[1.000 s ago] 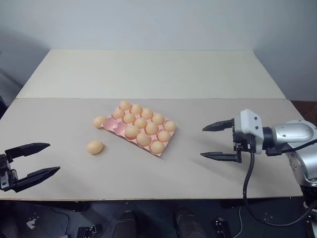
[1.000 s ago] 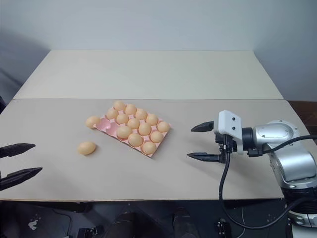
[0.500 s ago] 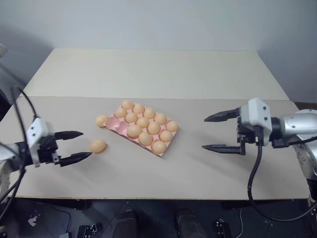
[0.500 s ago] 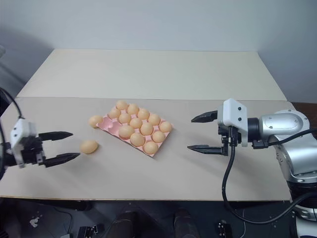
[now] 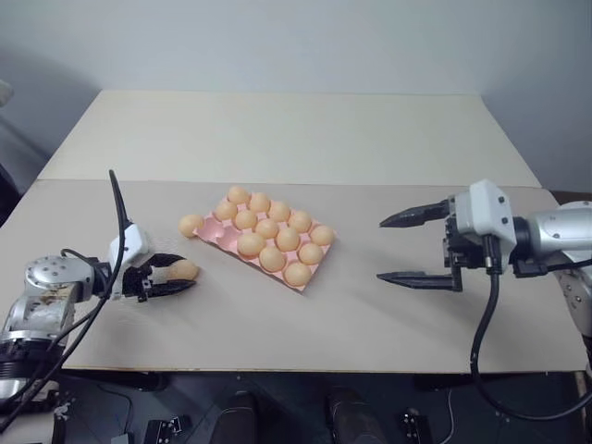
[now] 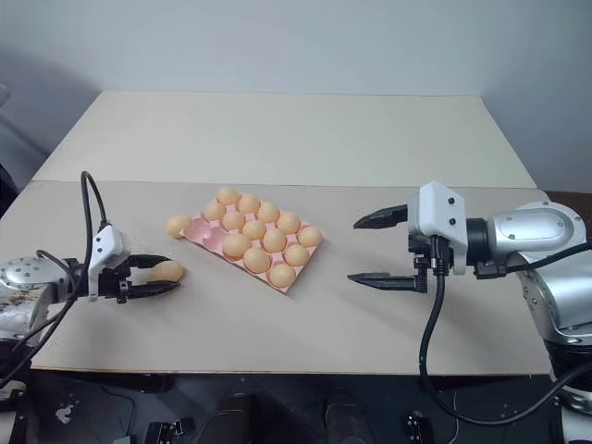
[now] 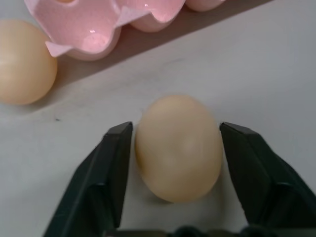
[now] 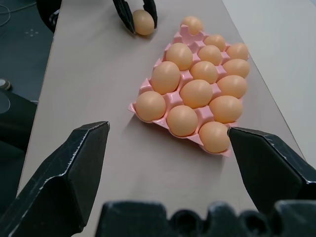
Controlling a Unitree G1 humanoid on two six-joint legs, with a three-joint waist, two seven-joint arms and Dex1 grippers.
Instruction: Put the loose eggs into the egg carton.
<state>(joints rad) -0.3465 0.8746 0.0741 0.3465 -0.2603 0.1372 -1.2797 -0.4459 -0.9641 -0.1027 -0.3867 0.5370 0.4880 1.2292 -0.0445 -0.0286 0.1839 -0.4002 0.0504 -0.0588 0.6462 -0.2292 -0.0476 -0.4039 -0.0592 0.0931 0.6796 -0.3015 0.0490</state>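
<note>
Loose eggs (image 7: 178,147): smooth, matt tan-orange shell, faint soft sheen. Egg carton (image 7: 94,30): pink moulded plastic, glossy, bright highlights in cups. Counter (image 5: 370,314): beige, matt, smooth board. Left gripper (image 7: 176,148): jaws of matt black plastic. Right gripper (image 5: 400,248): white plastic housing, silvery metal arm.

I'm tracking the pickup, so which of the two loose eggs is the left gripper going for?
The egg lying apart from the carton, between the left gripper's fingers. The other loose egg rests against the carton's corner, untouched.
</note>
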